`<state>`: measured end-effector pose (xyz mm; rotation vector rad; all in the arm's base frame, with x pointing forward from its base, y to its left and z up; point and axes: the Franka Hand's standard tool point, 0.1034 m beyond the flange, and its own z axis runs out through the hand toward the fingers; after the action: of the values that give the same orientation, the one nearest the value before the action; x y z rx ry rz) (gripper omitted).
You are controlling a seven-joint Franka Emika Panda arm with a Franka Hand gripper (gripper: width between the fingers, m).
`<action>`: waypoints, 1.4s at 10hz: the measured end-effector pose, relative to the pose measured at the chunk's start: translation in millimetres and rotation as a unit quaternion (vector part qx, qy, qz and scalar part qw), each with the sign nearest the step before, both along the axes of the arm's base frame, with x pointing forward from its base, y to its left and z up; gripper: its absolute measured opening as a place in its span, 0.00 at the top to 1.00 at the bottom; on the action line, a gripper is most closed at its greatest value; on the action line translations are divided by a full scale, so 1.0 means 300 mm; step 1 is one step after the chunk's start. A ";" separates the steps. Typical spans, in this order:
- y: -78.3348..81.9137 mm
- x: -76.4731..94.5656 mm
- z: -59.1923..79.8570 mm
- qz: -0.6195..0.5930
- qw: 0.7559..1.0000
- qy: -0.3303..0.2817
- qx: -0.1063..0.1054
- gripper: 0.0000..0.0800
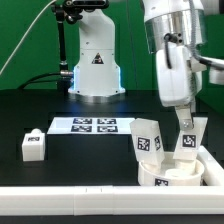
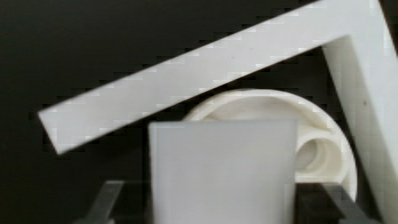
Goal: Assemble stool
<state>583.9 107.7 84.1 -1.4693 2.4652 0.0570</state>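
The round white seat (image 1: 165, 176) lies at the exterior view's lower right, in the corner of the white rail. One tagged leg (image 1: 150, 138) stands on the seat's left side, slightly tilted. My gripper (image 1: 186, 122) comes down from above and is shut on a second leg (image 1: 187, 141), held upright over the seat's right side. In the wrist view this leg (image 2: 222, 165) fills the gap between my dark fingers (image 2: 111, 200), with the seat (image 2: 294, 120) behind it. A third leg (image 1: 33, 146) lies on the table at the left.
The white border rail (image 1: 90, 205) runs along the front and up the right side (image 2: 196, 85), close to the seat. The marker board (image 1: 95, 125) lies mid-table. The robot base (image 1: 95, 60) stands behind it.
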 end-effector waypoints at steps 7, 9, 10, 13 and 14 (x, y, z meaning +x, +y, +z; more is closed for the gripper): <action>0.033 0.016 0.062 -0.001 1.000 0.006 0.022 0.19; 0.030 0.014 0.056 0.082 0.997 -0.010 0.003 0.19; 0.030 0.013 0.056 0.112 0.994 -0.016 -0.003 0.19; 0.041 0.009 0.051 0.277 0.959 -0.036 -0.045 0.19; 0.042 0.011 0.053 0.319 0.945 -0.043 -0.055 0.19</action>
<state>587.1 120.3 100.0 -2.2057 1.8527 -0.0198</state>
